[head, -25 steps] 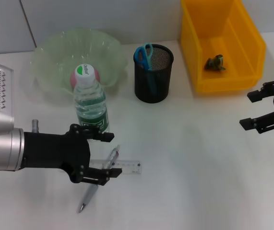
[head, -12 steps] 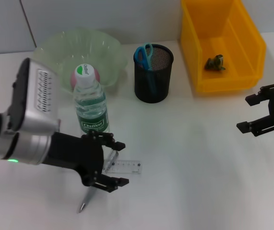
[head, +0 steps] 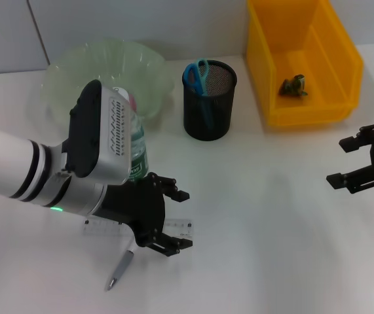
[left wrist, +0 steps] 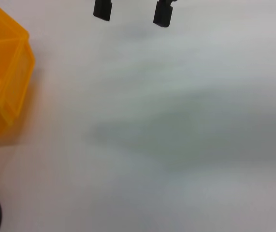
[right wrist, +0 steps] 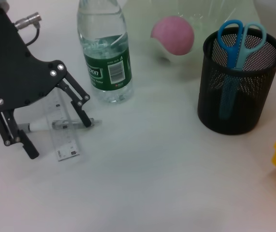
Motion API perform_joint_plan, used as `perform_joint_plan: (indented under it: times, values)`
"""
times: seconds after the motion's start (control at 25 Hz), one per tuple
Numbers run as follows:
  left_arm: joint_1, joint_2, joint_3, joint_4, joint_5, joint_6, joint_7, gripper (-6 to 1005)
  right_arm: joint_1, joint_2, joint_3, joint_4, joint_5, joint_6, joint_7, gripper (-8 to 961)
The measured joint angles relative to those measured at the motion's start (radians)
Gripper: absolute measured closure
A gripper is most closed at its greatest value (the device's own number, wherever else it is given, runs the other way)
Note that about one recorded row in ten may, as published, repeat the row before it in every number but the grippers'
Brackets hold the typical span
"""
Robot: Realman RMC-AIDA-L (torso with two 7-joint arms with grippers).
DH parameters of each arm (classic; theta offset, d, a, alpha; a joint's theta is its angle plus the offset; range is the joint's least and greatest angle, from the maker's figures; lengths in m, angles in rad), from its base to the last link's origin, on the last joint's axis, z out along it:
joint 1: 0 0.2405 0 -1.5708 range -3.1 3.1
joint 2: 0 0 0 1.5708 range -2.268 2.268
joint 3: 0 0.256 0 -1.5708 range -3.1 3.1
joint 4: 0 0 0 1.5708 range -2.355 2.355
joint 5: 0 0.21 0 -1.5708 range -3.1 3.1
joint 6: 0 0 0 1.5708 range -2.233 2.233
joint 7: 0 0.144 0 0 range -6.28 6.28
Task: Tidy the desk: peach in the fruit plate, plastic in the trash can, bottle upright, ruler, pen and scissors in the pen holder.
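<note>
While the right gripper point(head: 365, 163) idles open, the left gripper's point(head: 171, 221) spread fingers straddle ruler point(right wrist: 64, 133) and pen point(head: 122, 265), gripping neither.

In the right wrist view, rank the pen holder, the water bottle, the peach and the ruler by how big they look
1. Pen holder, then water bottle.
2. Ruler, partly behind the left gripper.
3. Peach, though farther off.

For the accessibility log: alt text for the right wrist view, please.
The open black left hand hangs over a clear plastic ruler and a silver pen lying on the white desk. Behind stand an upright clear water bottle, a pink peach, and blue scissors in a black mesh pen holder.
</note>
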Motion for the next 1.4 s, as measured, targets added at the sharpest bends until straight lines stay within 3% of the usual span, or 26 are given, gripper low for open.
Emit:
perform_joint_plan:
  times: [0.88, 1.4]
  values:
    - [-0.107, -0.001, 0.009, -0.115, 0.049, -0.006, -0.023, 169, 0.0, 0.006, -0.02, 0.017, -0.014, 0.028, 0.003, 137]
    - [-0.116, -0.003, 0.013, -0.122, 0.055, -0.012, -0.015, 169, 0.008, 0.006, -0.026, 0.041, -0.014, 0.041, 0.005, 137]
